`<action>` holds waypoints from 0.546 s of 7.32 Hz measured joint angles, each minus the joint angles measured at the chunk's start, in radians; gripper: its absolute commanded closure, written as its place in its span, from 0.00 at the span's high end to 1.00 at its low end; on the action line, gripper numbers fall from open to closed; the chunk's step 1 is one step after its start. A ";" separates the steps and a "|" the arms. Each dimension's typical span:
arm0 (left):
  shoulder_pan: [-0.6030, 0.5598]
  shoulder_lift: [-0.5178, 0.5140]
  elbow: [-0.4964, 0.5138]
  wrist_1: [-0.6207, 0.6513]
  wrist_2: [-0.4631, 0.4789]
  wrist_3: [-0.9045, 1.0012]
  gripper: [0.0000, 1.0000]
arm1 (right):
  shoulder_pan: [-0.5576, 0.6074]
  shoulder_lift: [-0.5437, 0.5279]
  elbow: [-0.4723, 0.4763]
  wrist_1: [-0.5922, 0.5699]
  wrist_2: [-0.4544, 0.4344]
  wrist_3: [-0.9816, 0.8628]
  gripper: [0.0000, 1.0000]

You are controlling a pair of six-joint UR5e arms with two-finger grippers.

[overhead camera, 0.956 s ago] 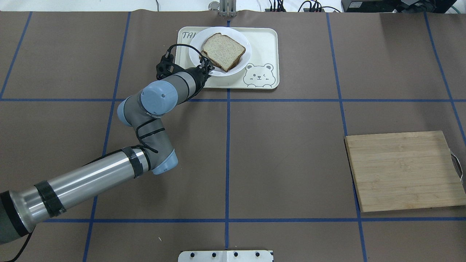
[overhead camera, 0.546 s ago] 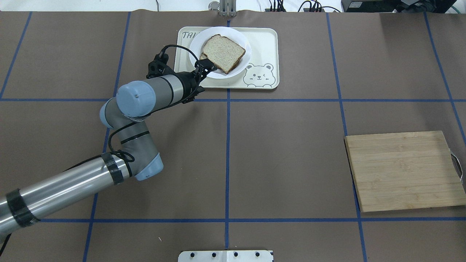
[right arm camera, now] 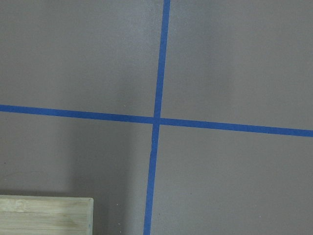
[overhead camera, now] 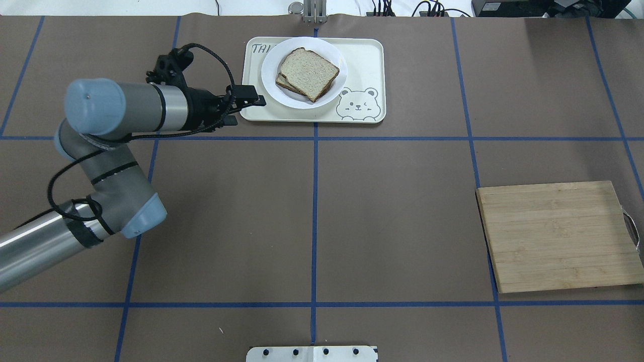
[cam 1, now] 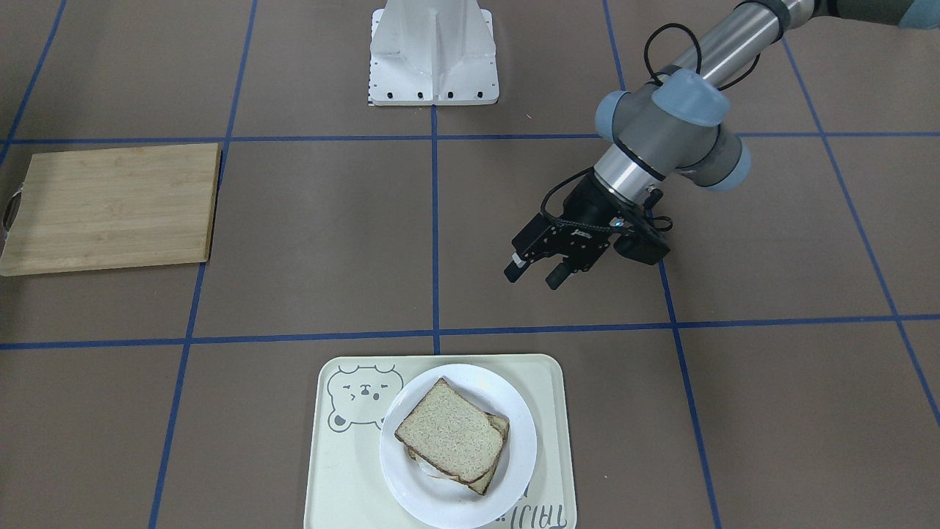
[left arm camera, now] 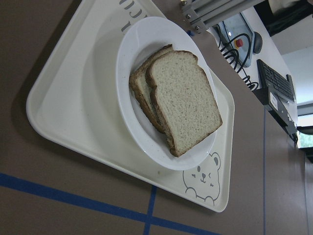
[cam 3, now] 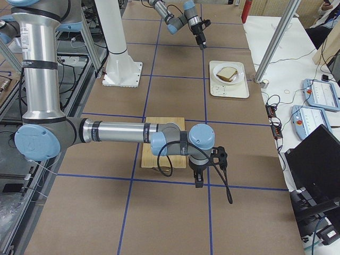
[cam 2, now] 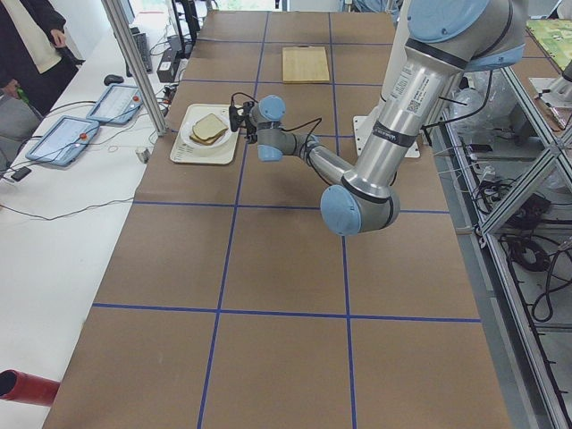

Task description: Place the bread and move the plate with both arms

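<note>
Clock directions are read from the robot's seat, with twelve straight across the table.

Nearest, at six, is the white base plate (cam 1: 433,51). At four lies a bamboo cutting board (overhead camera: 558,236), well apart from everything else. The right gripper (cam 3: 197,183) hangs over the table by that board. It shows only in the side view, so I cannot tell whether it is parted or closed. Its wrist camera shows just a board corner (right arm camera: 44,215) and a crossing of blue tape.

Further out, at ten, the left gripper (cam 1: 534,273) hovers above the table with its fingers (cam 1: 556,279) spread apart and nothing between them. It points toward the tray (overhead camera: 365,55) at twelve.

On the tray sits the plate (overhead camera: 292,100), toward its nine o'clock end, with a bear print (overhead camera: 357,104) at the tray's near right corner. The bread (overhead camera: 308,71) rests on the plate, on top of a second slice (left arm camera: 139,85). The left wrist view shows that lower slice's edge clearly.

From overhead a fingertip seems to overlap the tray's rim, but the front view shows brown paper between gripper and tray.

The table (overhead camera: 402,201) is covered in brown paper gridded with blue tape. Beyond it are a white bench with pendants, an aluminium post (cam 2: 134,63) and a dark-clad person (cam 2: 36,45).
</note>
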 measured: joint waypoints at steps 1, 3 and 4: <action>-0.038 0.021 -0.073 0.179 -0.028 0.202 0.98 | 0.000 0.000 0.000 0.001 -0.002 0.000 1.00; -0.140 0.062 -0.146 0.483 -0.046 0.632 0.98 | 0.000 0.000 0.001 0.001 -0.009 -0.001 1.00; -0.216 0.077 -0.155 0.621 -0.049 0.862 0.98 | 0.000 0.001 0.002 0.002 -0.016 -0.001 1.00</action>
